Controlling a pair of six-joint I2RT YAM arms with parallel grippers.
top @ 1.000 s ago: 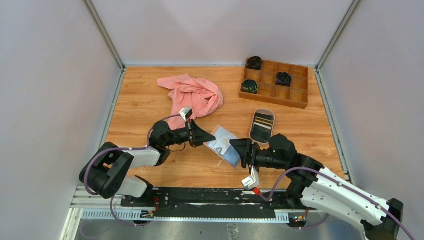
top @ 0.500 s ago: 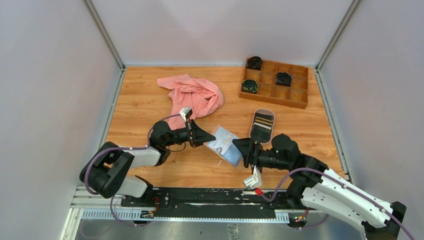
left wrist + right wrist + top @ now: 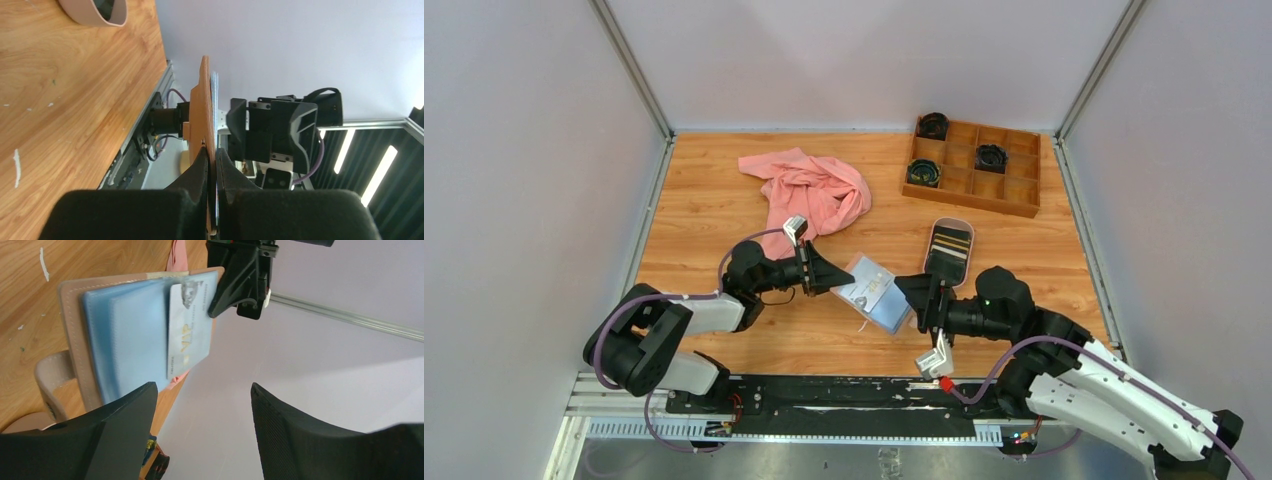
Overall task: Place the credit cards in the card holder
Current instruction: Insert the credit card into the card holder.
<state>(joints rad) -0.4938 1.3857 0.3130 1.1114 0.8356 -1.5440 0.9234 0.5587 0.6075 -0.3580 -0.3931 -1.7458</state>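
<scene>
Top external view shows the right gripper (image 3: 918, 298) a little further toward 3 o'clock than one second ago. It has drawn back from the flat tan-brown folding card holder (image 3: 874, 292) with light blue inner pockets, and its jaws are spread wide with nothing between them. I judge that it has just let go of a card and that this insertion is almost finished.

The left gripper (image 3: 828, 272) has not moved. In the left wrist view its jaws (image 3: 210, 156) are pressed together on the thin edge of the card holder (image 3: 204, 115) and hold it up above the wooden table (image 3: 714, 215), opened toward the other arm.

In the right wrist view the thin whitish-grey plastic card (image 3: 187, 330) sits in a blue pocket of the card holder (image 3: 130, 340), at about 12 o'clock from the open right gripper (image 3: 202, 387) and apart from both fingers. No side of the card reaches past the holder's edge, so it perhaps needs no further push.

More black striped cards (image 3: 948, 245) wait in the oval pinkish-beige tray (image 3: 948, 220), at about 2 o'clock from the holder, so the task is not complete.
</scene>
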